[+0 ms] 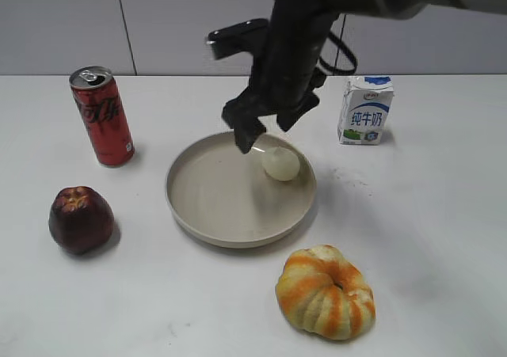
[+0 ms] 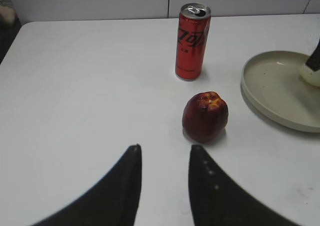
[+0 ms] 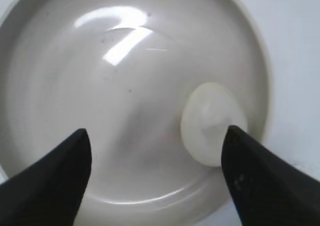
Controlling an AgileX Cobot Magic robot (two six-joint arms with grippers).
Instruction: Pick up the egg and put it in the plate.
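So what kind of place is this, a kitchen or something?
More likely a lab test bench: a bare white table against plain wall panels, with a staged mix of props, a soda can, milk carton and plate.

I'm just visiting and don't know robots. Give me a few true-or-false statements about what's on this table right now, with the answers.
1. The egg lies inside the plate. True.
2. The right gripper is clamped on the egg. False: its jaws are spread wide, and the egg sits in the plate beside one fingertip.
3. The red can stands upright. True.
4. The apple is in the plate. False: it rests on the table, left of the plate.
5. The left gripper holds the apple. False: it is open, empty and apart from the apple.
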